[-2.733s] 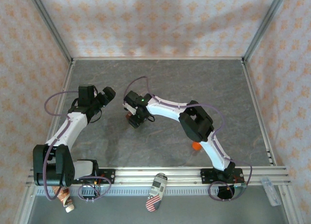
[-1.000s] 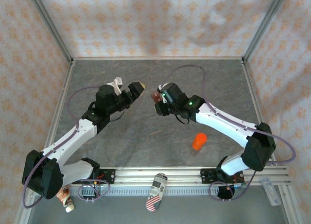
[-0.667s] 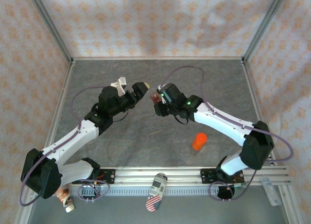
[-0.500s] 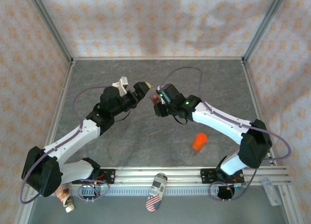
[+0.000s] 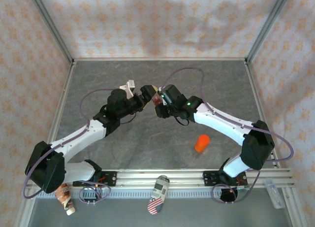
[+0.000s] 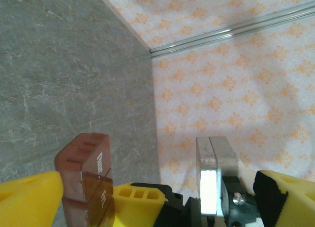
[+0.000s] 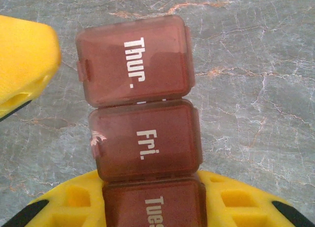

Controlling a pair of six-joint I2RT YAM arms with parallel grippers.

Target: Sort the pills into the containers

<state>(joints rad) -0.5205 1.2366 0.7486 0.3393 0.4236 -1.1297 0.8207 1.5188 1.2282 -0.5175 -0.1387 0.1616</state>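
Jaws of the right arm (image 5: 221, 124) clench one end of a small dark reddish-brown translucent oblong pill box (image 7: 140, 123), its lids lettered Thur., Fri. and Tues. The left arm's (image 5: 78, 137) jaws stand spread wide, one yellow finger (image 7: 22, 64) just beside the Thur. compartment. Beneath lies a grey marbled worktop (image 5: 162, 69), boxed in by pale walls printed with orange motifs (image 5: 162, 20) and silver metal rails (image 5: 162, 175). Both white-and-black arms reach in from the near edge, elbows out to the sides, wrists meeting nose to nose over the middle of the worktop. A bright orange cylindrical bottle (image 5: 201, 143) stands on the worktop, well apart from the box.
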